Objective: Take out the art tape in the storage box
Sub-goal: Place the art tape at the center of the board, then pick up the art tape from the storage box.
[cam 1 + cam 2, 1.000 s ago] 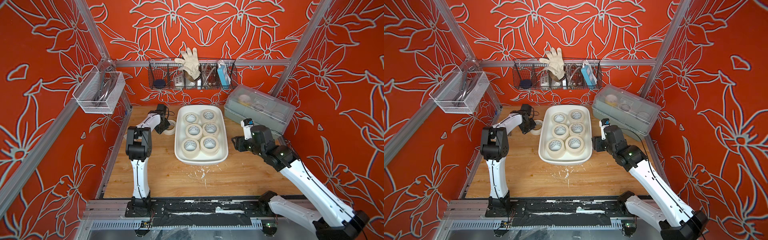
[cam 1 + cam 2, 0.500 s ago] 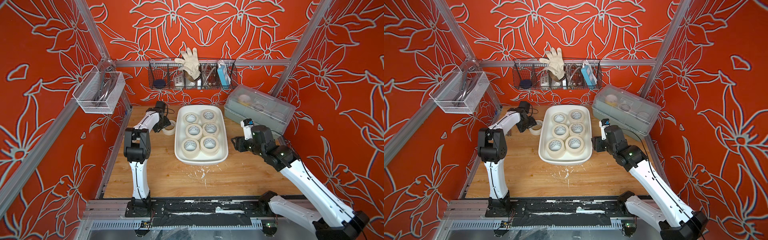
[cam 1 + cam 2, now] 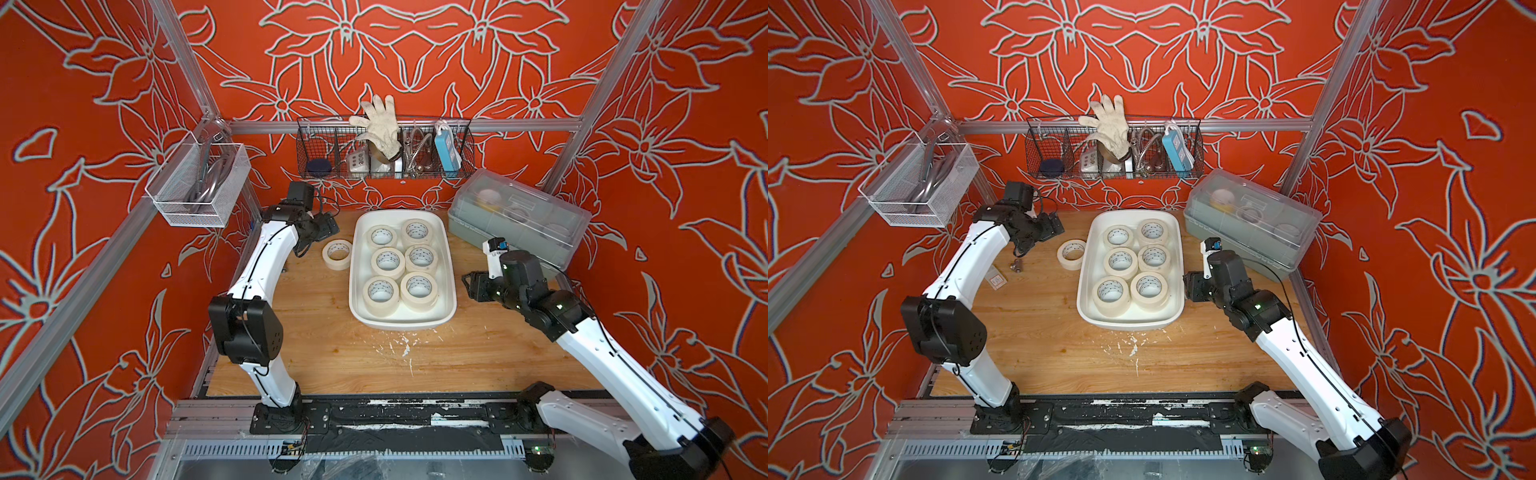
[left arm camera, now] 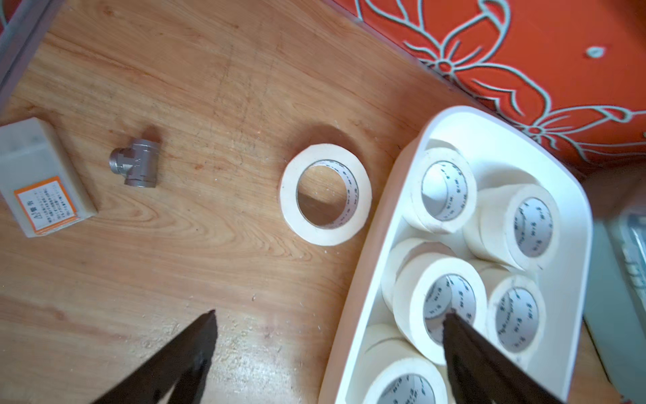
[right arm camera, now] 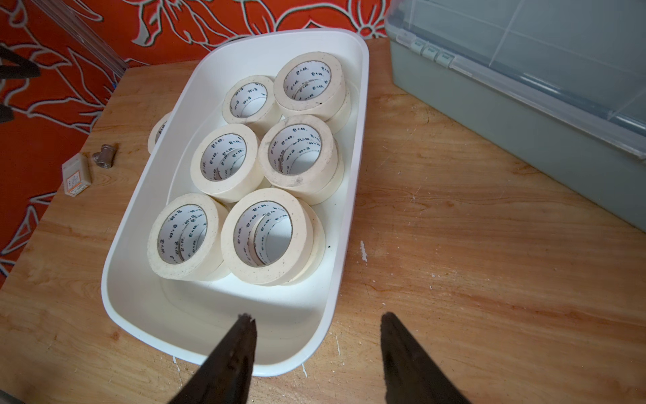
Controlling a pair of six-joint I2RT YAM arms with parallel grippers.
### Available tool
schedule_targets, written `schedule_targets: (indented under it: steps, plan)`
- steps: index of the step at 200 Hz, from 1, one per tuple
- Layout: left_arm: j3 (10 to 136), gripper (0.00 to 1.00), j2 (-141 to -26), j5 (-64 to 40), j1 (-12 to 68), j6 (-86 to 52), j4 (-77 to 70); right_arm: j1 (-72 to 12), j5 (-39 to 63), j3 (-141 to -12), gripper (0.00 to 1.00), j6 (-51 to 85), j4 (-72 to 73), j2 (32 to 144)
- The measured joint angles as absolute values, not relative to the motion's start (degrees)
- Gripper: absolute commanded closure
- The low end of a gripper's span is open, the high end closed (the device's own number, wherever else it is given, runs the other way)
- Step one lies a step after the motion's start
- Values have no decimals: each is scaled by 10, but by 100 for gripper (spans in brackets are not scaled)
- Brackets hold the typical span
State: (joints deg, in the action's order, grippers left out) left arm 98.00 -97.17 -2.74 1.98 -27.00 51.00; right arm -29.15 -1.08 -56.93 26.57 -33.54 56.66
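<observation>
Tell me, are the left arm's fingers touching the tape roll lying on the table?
Apart. The left wrist view shows bare wood between the fingers and the roll.

Orange walls (image 3: 415, 50) with pale flower outlines enclose a wooden tabletop (image 3: 332, 353); aluminium rails (image 3: 519, 124) frame the corners.

The left arm (image 3: 266, 266) is arching forward, elbow bent, and the left gripper (image 4: 330, 314) is holding its jaws wide apart, empty. The right gripper (image 5: 316, 316) is pointing inward, its jaws standing partly apart and empty.
</observation>
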Motion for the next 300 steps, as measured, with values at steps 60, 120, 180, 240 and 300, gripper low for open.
schedule_targets:
  steps: [60,120,180,240,300]
  plan:
    - [871,1,-841,-72,54,-227,514,-271,-10,-573,28,306,-308,646]
    - [767,2,-716,-90,94,-210,513,-225,27,-656,24,339,-295,759]
    - [737,2,-670,-98,102,-224,498,-217,47,-822,20,417,-319,910]
    - [732,2,-639,-100,102,-231,493,-222,17,-986,20,486,-381,1054]
    - [730,3,-638,-104,102,-233,492,-231,-20,-1156,24,489,-454,1227]
